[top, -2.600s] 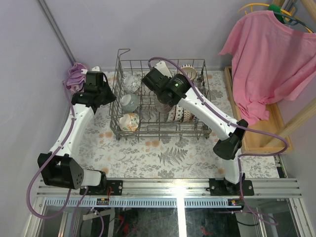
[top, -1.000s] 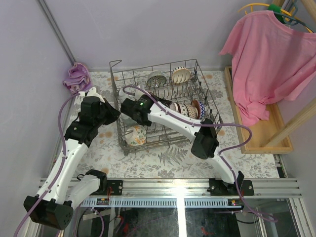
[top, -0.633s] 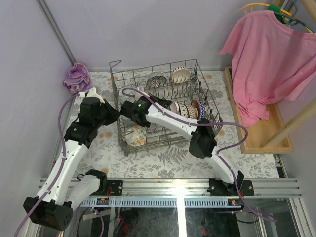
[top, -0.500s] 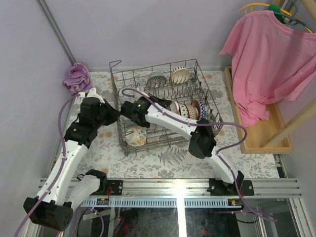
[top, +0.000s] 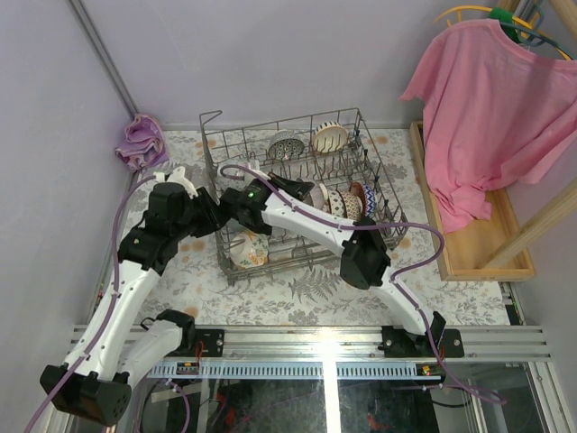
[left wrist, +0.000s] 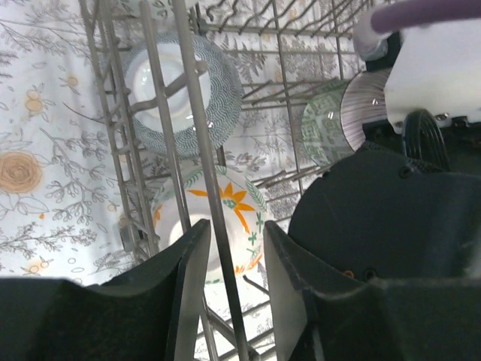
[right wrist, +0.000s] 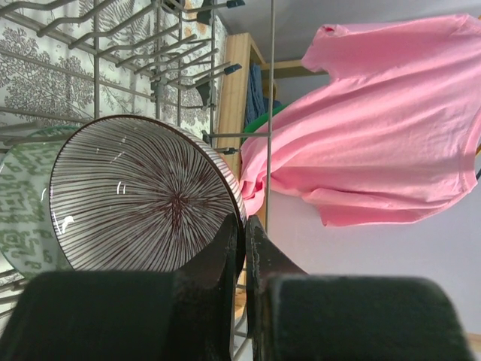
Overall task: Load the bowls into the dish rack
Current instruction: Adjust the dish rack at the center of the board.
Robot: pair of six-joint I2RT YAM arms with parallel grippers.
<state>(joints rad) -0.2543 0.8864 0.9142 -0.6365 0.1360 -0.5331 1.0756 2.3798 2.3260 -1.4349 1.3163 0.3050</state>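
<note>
The grey wire dish rack point(top: 297, 264) stands mid-table with several bowls on its tines. My right gripper point(right wrist: 242, 222) is shut on the rim of a brown-striped bowl point(right wrist: 143, 195), held on edge inside the rack's left side beside a green-patterned bowl point(right wrist: 22, 203). My left gripper point(left wrist: 234, 229) is open, its fingers either side of a rack wire on the left wall without pinching it. Below it lie a blue-patterned bowl point(left wrist: 180, 94) and an orange-flower bowl point(left wrist: 225, 218). From above, the left gripper point(top: 212, 223) sits just left of the right gripper point(top: 233, 206).
A row of upright bowls point(top: 338, 200) fills the rack's right half, and two more bowls point(top: 306, 142) sit at its back. A purple cloth point(top: 140, 140) lies at the back left. A pink shirt point(top: 487, 99) hangs over a wooden tray point(top: 469, 253) on the right.
The left gripper's jaws have parted from the rack wire they were shut on, and the left arm has edged forward. The right gripper keeps its hold on the striped bowl.
</note>
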